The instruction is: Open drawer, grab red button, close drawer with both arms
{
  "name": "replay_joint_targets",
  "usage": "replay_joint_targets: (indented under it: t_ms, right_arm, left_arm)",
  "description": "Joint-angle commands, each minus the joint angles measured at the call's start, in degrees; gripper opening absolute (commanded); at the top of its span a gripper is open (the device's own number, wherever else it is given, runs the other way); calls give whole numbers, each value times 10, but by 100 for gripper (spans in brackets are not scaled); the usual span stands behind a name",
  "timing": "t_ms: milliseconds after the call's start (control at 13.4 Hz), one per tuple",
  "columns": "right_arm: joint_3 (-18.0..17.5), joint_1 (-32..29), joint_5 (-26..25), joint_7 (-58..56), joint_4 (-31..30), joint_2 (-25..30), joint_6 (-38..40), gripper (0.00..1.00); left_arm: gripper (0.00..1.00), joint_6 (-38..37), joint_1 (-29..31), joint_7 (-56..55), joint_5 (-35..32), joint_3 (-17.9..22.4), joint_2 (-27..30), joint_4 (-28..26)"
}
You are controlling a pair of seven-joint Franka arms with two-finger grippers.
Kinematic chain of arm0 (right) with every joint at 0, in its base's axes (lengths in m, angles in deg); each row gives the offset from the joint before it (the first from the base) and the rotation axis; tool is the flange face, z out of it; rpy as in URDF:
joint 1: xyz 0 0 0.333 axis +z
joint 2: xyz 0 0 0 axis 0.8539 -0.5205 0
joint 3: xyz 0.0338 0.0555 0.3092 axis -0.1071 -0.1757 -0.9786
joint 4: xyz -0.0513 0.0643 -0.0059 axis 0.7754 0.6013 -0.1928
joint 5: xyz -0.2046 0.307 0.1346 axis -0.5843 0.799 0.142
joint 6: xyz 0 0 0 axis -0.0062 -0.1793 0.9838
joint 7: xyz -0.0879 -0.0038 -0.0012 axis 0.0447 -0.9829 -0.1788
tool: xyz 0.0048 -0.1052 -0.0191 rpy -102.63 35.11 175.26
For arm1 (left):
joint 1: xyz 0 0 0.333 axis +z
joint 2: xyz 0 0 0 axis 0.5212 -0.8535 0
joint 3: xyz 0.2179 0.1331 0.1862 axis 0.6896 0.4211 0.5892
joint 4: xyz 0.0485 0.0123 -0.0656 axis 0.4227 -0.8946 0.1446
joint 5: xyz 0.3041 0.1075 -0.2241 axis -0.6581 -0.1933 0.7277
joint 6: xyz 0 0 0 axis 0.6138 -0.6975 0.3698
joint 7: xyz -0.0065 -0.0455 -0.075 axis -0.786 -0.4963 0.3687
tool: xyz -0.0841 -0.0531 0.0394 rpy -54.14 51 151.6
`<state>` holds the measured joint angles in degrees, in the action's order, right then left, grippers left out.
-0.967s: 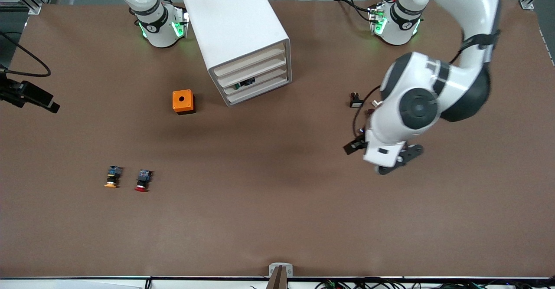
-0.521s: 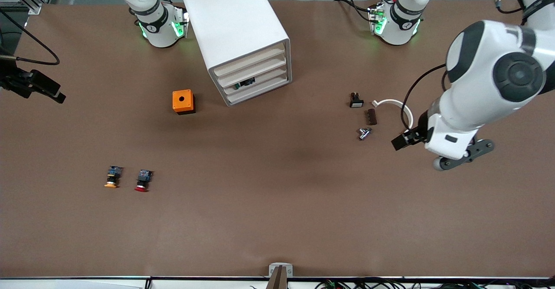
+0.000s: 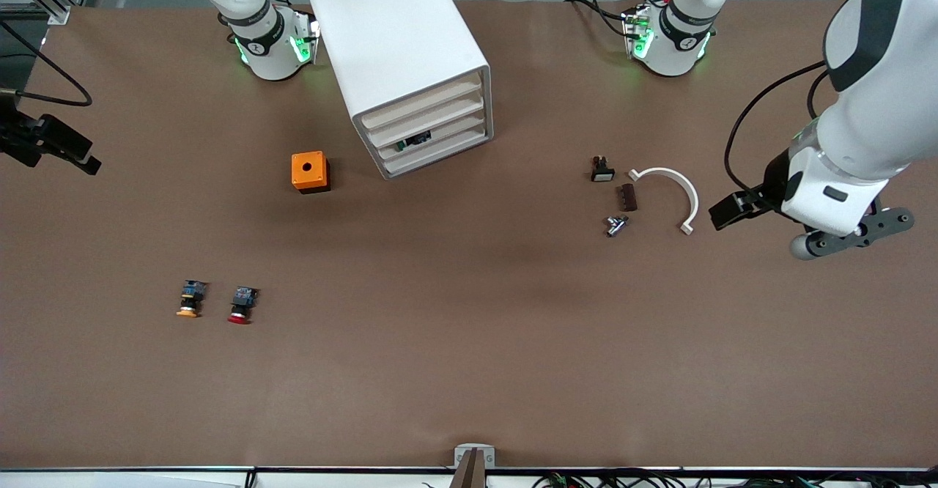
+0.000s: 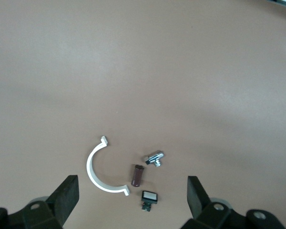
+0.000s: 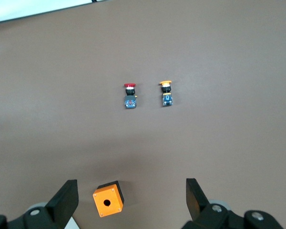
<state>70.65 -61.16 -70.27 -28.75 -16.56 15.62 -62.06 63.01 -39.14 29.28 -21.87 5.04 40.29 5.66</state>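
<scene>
The white cabinet (image 3: 399, 41) stands between the two arm bases with all its drawers shut; the second drawer (image 3: 426, 117) has a beige lip. The red-capped button (image 3: 239, 305) lies on the table near the right arm's end, beside an orange-capped one (image 3: 190, 300). Both show in the right wrist view, the red button (image 5: 129, 97) and the orange-capped one (image 5: 166, 94). My right gripper (image 3: 69, 154) hangs open and empty high over the table's edge at the right arm's end; in its wrist view it (image 5: 131, 202) frames the orange box. My left gripper (image 3: 736, 208) is open and empty (image 4: 131, 202), beside the small parts.
An orange box (image 3: 310, 171) with a hole sits beside the cabinet, nearer the camera. A white arc (image 3: 670, 186), brown piece (image 3: 628, 197), metal fitting (image 3: 615, 224) and black switch (image 3: 602, 169) lie toward the left arm's end. Something dark shows at the cabinet front (image 3: 412, 141).
The left arm has swung away from over the small parts toward its own end of the table, uncovering them. The right gripper has shifted only slightly.
</scene>
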Motion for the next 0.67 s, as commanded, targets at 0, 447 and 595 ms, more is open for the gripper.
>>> replay_joint_targets:
  t_ms: [0,447,595]
  right_arm:
    - [-3,2,-19,0,6,-5,6,100]
    - [-4,4,-24,0,6,-5,5,100]
    - [-4,4,-25,0,6,-6,4,100]
  left_arm:
    - [100,-16,19,53,-12,1,33,-17]
    - [100,-30,11,105,-12,36,83,-52]
    - [100,-30,12,132,-12,36,113,-77]
